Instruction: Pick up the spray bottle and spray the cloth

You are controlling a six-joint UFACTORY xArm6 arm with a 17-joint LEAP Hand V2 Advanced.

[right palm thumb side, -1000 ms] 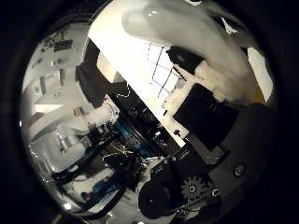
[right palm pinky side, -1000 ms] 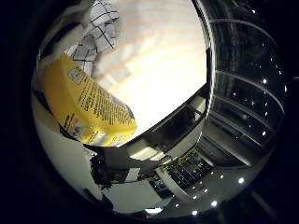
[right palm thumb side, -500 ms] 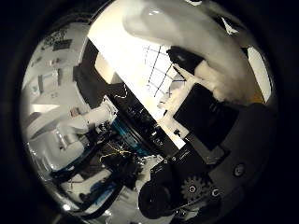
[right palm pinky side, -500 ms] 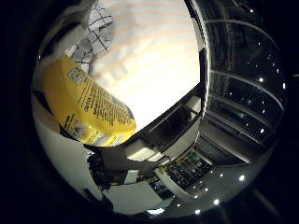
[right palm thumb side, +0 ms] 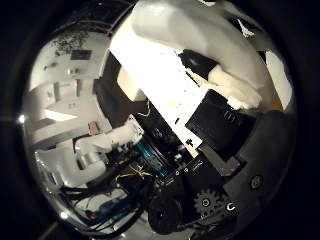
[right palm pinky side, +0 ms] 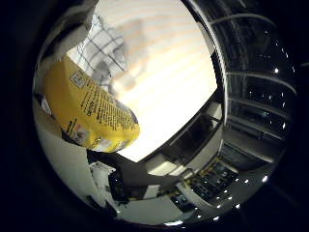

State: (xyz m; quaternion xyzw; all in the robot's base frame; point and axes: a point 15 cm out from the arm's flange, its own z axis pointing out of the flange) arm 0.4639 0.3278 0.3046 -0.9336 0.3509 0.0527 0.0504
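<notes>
The spray bottle's yellow labelled body (right palm pinky side: 89,113) lies close against my palm. Its white spray head (right palm thumb side: 200,35) fills the far side of the thumb side view. My hand (right palm thumb side: 225,145) is shut on the bottle, with black and white finger parts curled across the head and a white fingertip (right palm thumb side: 235,92) resting on it. The cloth (right palm pinky side: 104,53), white with a dark grid, lies on the pale table (right palm pinky side: 169,82) just past the bottle. The bottle hangs above the table, tilted.
The table's dark edge (right palm pinky side: 193,135) runs across the view, with shelving and ceiling lights (right palm pinky side: 227,193) beyond. The white arm (right palm thumb side: 100,150) shows beside the table's edge in the thumb side view.
The whole picture has shifted, so the hand has turned with the bottle. The cloth now shows larger beside the bottle and has left the thumb side view. The hold is unchanged.
</notes>
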